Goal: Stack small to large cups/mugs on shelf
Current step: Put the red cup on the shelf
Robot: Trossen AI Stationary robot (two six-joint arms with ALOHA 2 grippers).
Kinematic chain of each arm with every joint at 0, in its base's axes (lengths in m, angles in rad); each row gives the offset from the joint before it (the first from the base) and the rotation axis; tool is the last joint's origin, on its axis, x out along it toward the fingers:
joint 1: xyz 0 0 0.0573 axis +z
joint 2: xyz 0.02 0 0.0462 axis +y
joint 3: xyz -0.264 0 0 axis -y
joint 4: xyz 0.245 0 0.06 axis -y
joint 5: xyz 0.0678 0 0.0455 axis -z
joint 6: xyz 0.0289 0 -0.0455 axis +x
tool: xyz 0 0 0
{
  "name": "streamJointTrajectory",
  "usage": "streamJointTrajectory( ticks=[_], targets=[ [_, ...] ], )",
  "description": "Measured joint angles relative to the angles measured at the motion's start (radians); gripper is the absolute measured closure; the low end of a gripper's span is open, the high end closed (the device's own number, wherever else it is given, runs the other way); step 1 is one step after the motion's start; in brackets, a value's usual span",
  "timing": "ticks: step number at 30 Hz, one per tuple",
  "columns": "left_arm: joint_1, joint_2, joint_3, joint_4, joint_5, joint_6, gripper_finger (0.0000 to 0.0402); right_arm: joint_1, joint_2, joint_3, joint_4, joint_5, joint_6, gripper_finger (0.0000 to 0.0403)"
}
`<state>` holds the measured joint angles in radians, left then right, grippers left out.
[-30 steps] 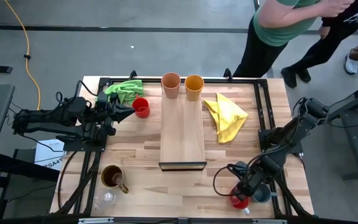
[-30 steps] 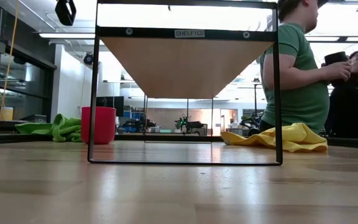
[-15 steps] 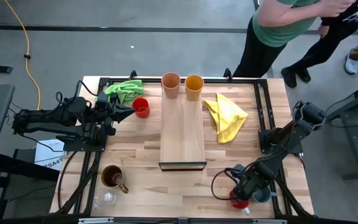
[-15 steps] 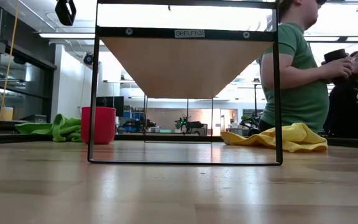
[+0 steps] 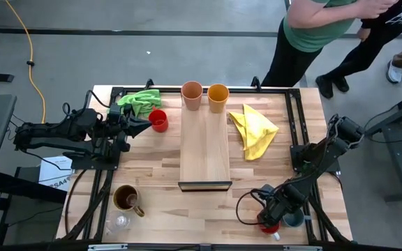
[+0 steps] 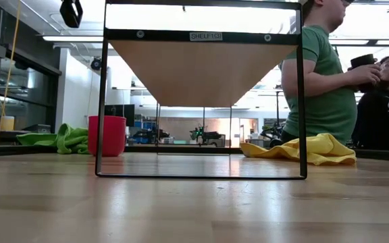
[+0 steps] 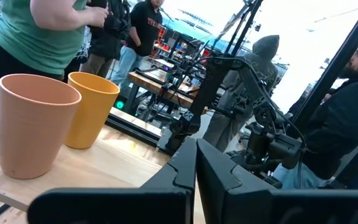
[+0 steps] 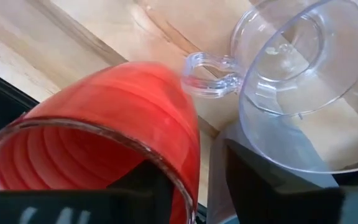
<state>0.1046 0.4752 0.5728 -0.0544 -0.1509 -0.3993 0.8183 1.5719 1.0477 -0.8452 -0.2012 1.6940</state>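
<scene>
My right gripper (image 5: 269,215) is open at the table's near right corner, low over a red mug (image 8: 104,130). The mug's wall stands between the fingers in the right wrist view. A clear handled glass (image 8: 303,74) and a grey-blue mug (image 5: 294,219) stand right beside it. My left gripper (image 5: 145,125) is shut and empty, next to a second red mug (image 5: 158,120) at the far left. Peach (image 5: 192,94) and orange (image 5: 218,96) tumblers stand at the far end of the shelf (image 5: 204,150). A brown mug (image 5: 126,199) and a clear glass (image 5: 121,222) stand near left. My right gripper comes at the red mug from above, slanting. One finger (image 8: 145,193) shows over the mug's mouth and the other (image 8: 260,180) outside its wall (image 8: 188,168). A strip of table shows between the wall and the outer finger. I cannot tell whether either finger touches the mug.
A green cloth (image 5: 140,101) lies at the far left and a yellow cloth (image 5: 253,132) to the right of the shelf. The black frame rails (image 5: 295,132) run along the table's sides. People stand beyond the far right corner (image 5: 306,35).
My right gripper has lowered slightly over the red mug, its arm folding a little. The left arm and the cups have kept still.
</scene>
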Motion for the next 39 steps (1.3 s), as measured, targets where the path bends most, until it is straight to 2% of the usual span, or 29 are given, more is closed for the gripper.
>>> streamJointTrajectory(
  ticks=[6, 11, 15, 20, 24, 27, 33, 35, 39],
  targets=[
    [0.0, 0.0, 0.0, 0.0, 0.0, 0.0, 0.0402, 0.0, -0.002, 0.0, -0.003, 0.005, -0.055, 0.0389],
    [0.0, 0.0, 0.0, 0.0, 0.0, 0.0, 0.0402, 0.0, -0.024, 0.0, 0.011, 0.006, -0.08, 0.0392],
    [0.0, 0.0, 0.0, 0.001, 0.0, 0.0, 0.0402, 0.0, -0.088, 0.0, 0.073, 0.023, -0.167, 0.0398],
    [0.0, 0.0, 0.0, 0.001, 0.0, 0.0, 0.0402, -0.007, -0.217, 0.0, 0.214, 0.054, -0.44, 0.04],
    [0.0, 0.0, 0.0, 0.001, 0.0, 0.0, 0.0402, -0.06, -0.331, 0.0, 0.3, 0.09, -0.639, 0.0401],
    [0.0, 0.0, 0.0, 0.001, 0.0, -0.002, 0.0402, -0.143, -0.427, 0.0, 0.307, 0.206, -0.741, 0.0401],
    [0.0, 0.0, 0.0, 0.019, 0.0, -0.027, 0.0402, -0.331, -0.613, 0.0, 0.327, 0.556, -1.016, 0.0402],
    [0.0, 0.0, 0.0, 0.042, 0.0, -0.028, 0.0402, -0.406, -0.655, 0.001, 0.336, 0.604, -1.114, 0.0402],
    [0.0, 0.002, 0.001, 0.072, 0.0, -0.032, 0.0402, -0.562, -0.686, 0.001, 0.336, 0.616, -1.263, 0.0402]
  ],
)
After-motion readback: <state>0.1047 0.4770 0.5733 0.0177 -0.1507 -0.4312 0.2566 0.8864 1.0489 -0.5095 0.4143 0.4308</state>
